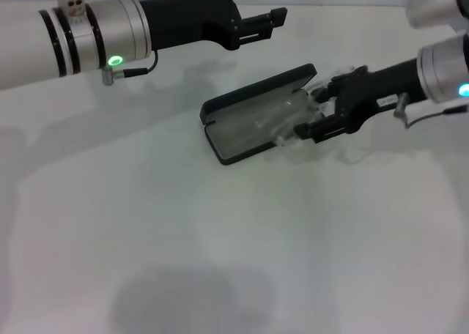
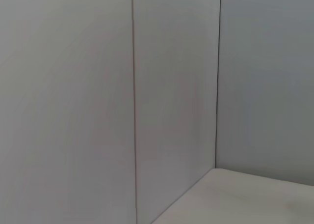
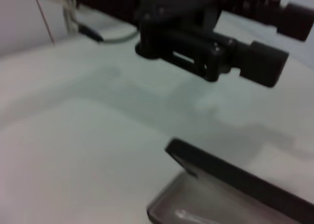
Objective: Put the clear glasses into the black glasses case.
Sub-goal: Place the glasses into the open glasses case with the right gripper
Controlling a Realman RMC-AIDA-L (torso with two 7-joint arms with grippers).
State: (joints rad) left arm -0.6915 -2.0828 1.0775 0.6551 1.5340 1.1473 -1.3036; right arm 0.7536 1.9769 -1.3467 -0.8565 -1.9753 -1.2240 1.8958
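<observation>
One clear glasses [image 1: 282, 121], black glasses case [image 1: 253, 118]

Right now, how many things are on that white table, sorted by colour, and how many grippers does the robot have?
Black things: 1, the black glasses case, lying open.
Clear things: 1, the clear glasses, at the case.
Grippers: 2, the left gripper and the right gripper.
Total: 4.

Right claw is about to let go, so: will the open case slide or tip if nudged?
The black glasses case looks slim and light on the smooth table, so it may well slide. Lying open and flat, it seems unlikely to tip. The right claw is at its edge with the clear glasses.
</observation>
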